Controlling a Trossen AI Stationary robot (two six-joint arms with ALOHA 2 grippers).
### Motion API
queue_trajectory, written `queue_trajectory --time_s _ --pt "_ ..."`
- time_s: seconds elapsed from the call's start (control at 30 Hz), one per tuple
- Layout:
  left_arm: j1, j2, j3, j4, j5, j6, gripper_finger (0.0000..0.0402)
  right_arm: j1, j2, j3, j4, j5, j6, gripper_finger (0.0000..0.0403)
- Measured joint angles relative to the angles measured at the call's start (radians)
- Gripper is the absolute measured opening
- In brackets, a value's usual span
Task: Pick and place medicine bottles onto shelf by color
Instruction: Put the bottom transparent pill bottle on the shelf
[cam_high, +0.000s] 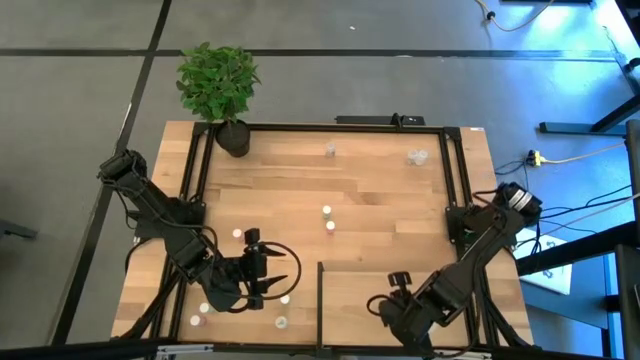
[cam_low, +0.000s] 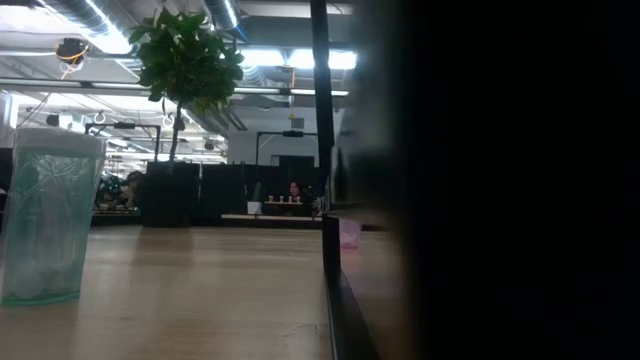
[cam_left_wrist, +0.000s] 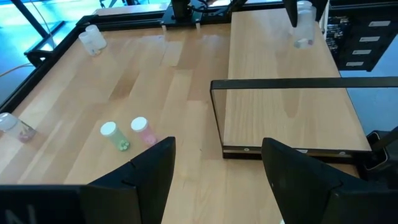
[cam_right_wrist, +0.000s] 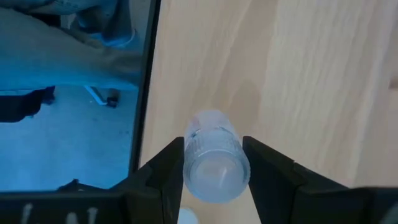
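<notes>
A clear bottle (cam_right_wrist: 214, 158) hangs over the pale shelf (cam_high: 365, 285), clamped between the right gripper's (cam_right_wrist: 214, 163) fingers, a grip both wrist views show. No writing is readable on any bottle. The left gripper (cam_left_wrist: 214, 165), fingers apart and empty over the counter (cam_high: 370, 185), faces a green-filled bottle (cam_left_wrist: 115, 135) beside a pink one (cam_left_wrist: 144, 130); the low view adds a pale green bottle (cam_low: 45, 215).

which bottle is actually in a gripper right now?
The translucent grey bottle clamped between the right gripper's fingers, over the shelf. The other bottles stand loose on the tabletop; the left gripper is open and empty.
</notes>
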Motion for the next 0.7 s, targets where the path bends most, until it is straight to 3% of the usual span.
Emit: queue_trajectory --time_s 0.43,0.7 --pt "0.0 0.0 0.0 -0.002 0.001 0.004 0.0232 0.052 0.065 0.001 -0.003 -0.009 0.108 0.0152" --pt "0.0 0.0 0.0 0.001 0.08 0.006 0.0232 0.065 0.095 0.002 -0.006 -0.01 0.131 0.0152"
